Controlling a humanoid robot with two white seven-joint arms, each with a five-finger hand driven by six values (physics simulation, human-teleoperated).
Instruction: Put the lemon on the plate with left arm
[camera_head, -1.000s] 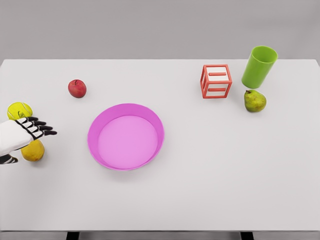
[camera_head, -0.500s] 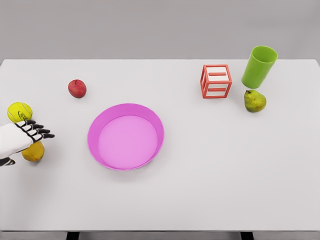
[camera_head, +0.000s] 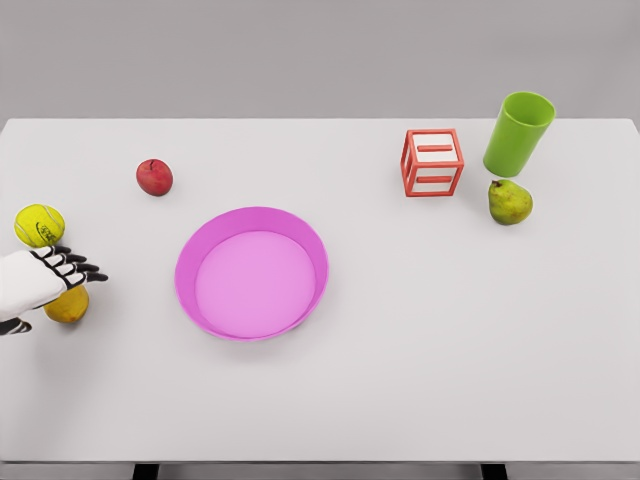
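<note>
Yellow and only partly visible, the lemon lies at the table's left edge, directly under the left hand, whose dark fingers reach rightward above it. The fingers look loosely spread and hold nothing; whether the palm touches the fruit cannot be told. What shows of the lemon is a rounded, dull-yellow lower half, its top hidden by the white hand. The arm is cut off by the left frame edge. A tennis ball sits just beyond the hand on the far side. The pink plate lies well to the right of the lemon, apart from it, with a red apple farther back.
</note>
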